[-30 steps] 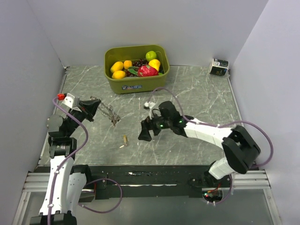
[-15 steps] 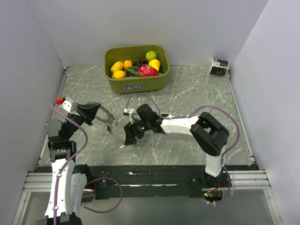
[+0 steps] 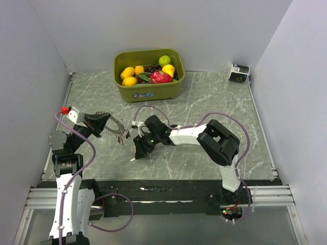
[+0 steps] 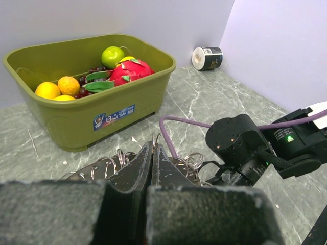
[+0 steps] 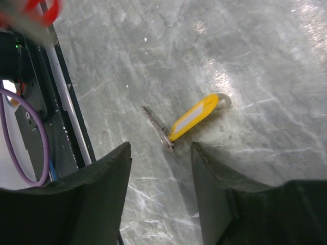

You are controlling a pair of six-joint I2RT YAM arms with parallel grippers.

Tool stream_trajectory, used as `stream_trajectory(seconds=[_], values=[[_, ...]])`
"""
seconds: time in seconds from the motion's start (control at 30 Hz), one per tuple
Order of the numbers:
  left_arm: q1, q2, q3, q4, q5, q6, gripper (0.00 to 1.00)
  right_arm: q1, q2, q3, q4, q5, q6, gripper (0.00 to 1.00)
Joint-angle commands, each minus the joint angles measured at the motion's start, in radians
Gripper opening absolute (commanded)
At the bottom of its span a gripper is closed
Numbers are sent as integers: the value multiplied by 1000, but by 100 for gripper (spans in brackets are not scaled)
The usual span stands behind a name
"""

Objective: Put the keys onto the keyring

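A key with a yellow plastic tag (image 5: 194,116) and a thin metal blade lies flat on the marble table; in the top view only its end (image 3: 132,158) shows. My right gripper (image 5: 161,149) is open and empty, hovering low with the key just beyond its fingertips; in the top view the right gripper (image 3: 140,149) sits over the key. My left gripper (image 4: 152,147) is shut on the keyring (image 4: 190,161), a wire bunch of metal rings held above the table. In the top view the left gripper (image 3: 107,123) holds the keyring (image 3: 119,130) just left of the right gripper. No other keys show.
An olive green bin (image 3: 148,93) of fruit stands at the back centre, also in the left wrist view (image 4: 102,115). A small paper roll in a black wrapper lies at the back right corner. The black table edge rail (image 5: 61,97) runs close beside the key.
My right arm has swung left across the table and lowered its open gripper over the yellow key. My left gripper has shifted slightly with the keyring still in it.
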State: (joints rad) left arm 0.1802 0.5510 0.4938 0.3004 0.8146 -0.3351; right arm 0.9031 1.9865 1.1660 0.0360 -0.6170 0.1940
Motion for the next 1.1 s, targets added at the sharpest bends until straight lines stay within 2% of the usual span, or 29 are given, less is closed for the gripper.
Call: stream_trajectory(seconds=[0.0,0.1,0.13,0.23,0.3,0.53,0.67,0.83,1.07], values=[[8,-23,8,69,14,-5,1,26,20,38,-22,16,13,47],[7,-26,5,68,9,-5,1,30,29,32,-18,23,28,34],[7,-26,6,68,9,-5,1,30,29,31,-9,26,35,23],[7,-29,5,69,12,-5,1,28,29,26,11,28,53,6],[7,-31,5,68,11,-7,1,30,20,18,19,23,61,1],[8,-31,5,60,18,-2,1,0,-95,-68,47,40,56,0],[4,-25,3,83,44,-5,1,-44,-219,-167,33,43,32,0],[-22,-3,6,86,89,7,1,-66,-391,-255,-86,85,-27,0],[-67,20,23,25,81,59,1,-99,-494,-307,-266,223,-27,0]])
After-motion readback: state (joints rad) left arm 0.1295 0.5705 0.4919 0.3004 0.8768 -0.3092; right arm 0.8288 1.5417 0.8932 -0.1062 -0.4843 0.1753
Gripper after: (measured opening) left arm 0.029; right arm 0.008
